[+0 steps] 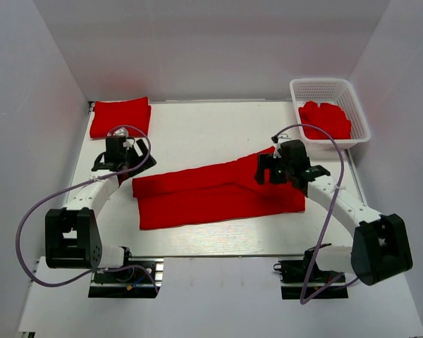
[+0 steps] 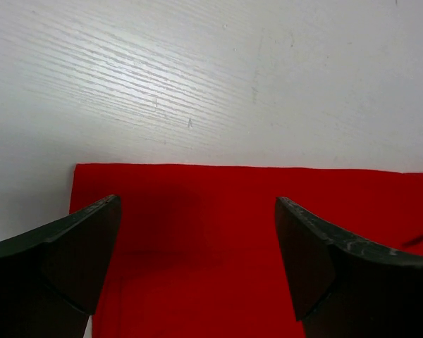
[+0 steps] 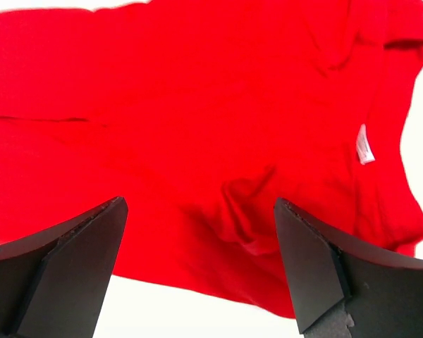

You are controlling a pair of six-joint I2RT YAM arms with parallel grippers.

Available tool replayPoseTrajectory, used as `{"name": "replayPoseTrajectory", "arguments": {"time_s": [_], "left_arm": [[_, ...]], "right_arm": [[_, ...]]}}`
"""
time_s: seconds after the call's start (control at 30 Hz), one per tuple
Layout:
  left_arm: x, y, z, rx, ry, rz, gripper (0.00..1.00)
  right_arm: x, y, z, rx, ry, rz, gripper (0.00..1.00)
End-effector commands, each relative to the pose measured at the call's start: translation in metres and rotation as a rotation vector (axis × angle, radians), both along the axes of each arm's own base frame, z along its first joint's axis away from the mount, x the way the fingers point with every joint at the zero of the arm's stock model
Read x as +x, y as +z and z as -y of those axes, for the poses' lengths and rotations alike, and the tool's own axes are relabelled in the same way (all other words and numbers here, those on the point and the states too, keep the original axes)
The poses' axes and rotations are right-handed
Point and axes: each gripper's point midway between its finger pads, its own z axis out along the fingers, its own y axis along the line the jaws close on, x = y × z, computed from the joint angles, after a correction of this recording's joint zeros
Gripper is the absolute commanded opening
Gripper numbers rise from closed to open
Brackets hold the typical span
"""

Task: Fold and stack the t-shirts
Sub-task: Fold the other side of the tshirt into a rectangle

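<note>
2 robot arms hang over 1 white worktop, the left claw and the right claw both spread wide and gripping nothing. 1 long t-shirt of soft, plain red cloth lies mid-worktop, folded into a band. 1 folded t-shirt sits flat and rectangular at the far left corner. Crumpled red cloth fills 1 white plastic lattice basket at far right.

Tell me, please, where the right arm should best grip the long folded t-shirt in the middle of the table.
Likely its right short end, near the white label. The t-shirt lies flat as a long strip, so only its edges offer a pinch; come straight down with the open right fingers closing across that edge.
</note>
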Motion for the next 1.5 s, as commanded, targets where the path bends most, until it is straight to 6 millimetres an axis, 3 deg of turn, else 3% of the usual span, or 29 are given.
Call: {"name": "replayPoseTrajectory", "arguments": {"time_s": [0.0, 0.1, 0.23, 0.33, 0.37, 0.4, 0.5, 0.63, 0.73, 0.83, 1.0, 1.17, 1.23, 1.27, 1.43, 1.47], "left_arm": [[0.004, 0.004, 0.012, -0.031, -0.07, 0.034, 1.0], [0.003, -0.001, 0.012, -0.025, -0.077, 0.029, 1.0], [0.005, 0.0, 0.015, -0.018, -0.092, 0.039, 1.0], [0.003, -0.001, 0.015, -0.018, -0.092, 0.03, 1.0], [0.003, -0.001, 0.015, -0.018, -0.092, 0.03, 1.0], [0.003, -0.001, 0.015, -0.018, -0.092, 0.03, 1.0], [0.0, -0.005, 0.014, -0.018, -0.092, 0.021, 1.0], [-0.002, -0.009, 0.014, -0.018, -0.092, 0.011, 1.0], [-0.002, -0.009, 0.014, -0.018, -0.092, 0.011, 1.0], [-0.003, -0.008, 0.011, 0.002, -0.084, 0.012, 1.0], [-0.009, -0.011, 0.005, 0.024, -0.061, -0.015, 1.0], [-0.01, -0.008, 0.001, 0.045, -0.053, -0.018, 1.0], [-0.011, -0.008, 0.002, 0.045, -0.068, -0.016, 1.0], [-0.009, -0.004, 0.004, 0.039, -0.075, -0.007, 1.0], [0.0, 0.005, 0.026, -0.044, -0.176, 0.053, 1.0], [0.001, 0.006, 0.034, -0.061, -0.205, 0.06, 1.0]], "right_arm": [[0.006, 0.003, 0.007, -0.075, 0.013, 0.003, 0.87], [0.002, -0.009, 0.0, -0.069, 0.055, -0.041, 0.68], [-0.002, -0.027, 0.003, -0.102, 0.054, -0.097, 0.66], [-0.005, -0.037, 0.006, -0.114, 0.043, -0.13, 0.59], [-0.006, -0.038, 0.006, -0.108, 0.033, -0.135, 0.53], [-0.008, -0.04, 0.007, -0.108, 0.032, -0.137, 0.35], [-0.01, -0.04, 0.014, -0.125, -0.004, -0.124, 0.13], [-0.026, -0.046, 0.028, -0.125, -0.111, -0.172, 0.09], [-0.049, -0.063, 0.044, -0.165, -0.182, -0.258, 0.09], [-0.058, -0.072, 0.064, -0.231, -0.299, -0.301, 0.15], [-0.067, -0.08, 0.065, -0.225, -0.366, -0.358, 0.26], [-0.064, -0.077, 0.085, -0.311, -0.469, -0.345, 0.48], [-0.057, -0.065, 0.092, -0.344, -0.488, -0.311, 0.67], [-0.049, -0.054, 0.093, -0.347, -0.502, -0.284, 0.9], [-0.028, -0.018, 0.085, -0.321, -0.453, -0.194, 0.9], [-0.022, -0.01, 0.073, -0.265, -0.403, -0.164, 0.9]]}}
